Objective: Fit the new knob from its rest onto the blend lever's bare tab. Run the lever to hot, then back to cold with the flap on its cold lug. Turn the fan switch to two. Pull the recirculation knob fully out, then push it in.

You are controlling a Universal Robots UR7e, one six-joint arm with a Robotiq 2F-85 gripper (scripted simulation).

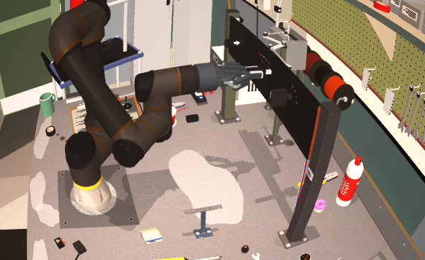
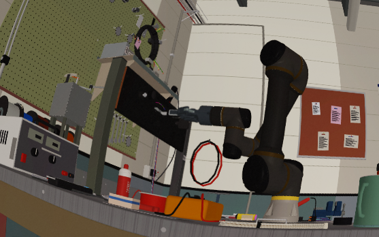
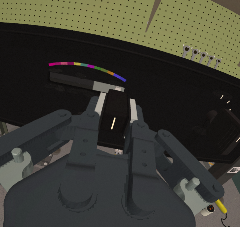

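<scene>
The black knob, marked with a pale line, sits on the end of the blend lever and my gripper is open around it, close against the black panel. The lever lies under a coloured arc scale, its grey tip near the blue end. The square fan switch juts from the panel further along toward the near post. A small pale knob sticks out near the panel's far end. The grey flap box stands behind the panel.
The panel stands on posts across the bench. A red bottle and a red-black spool lie beyond it. A small stand, a green mug and small parts dot the bench floor.
</scene>
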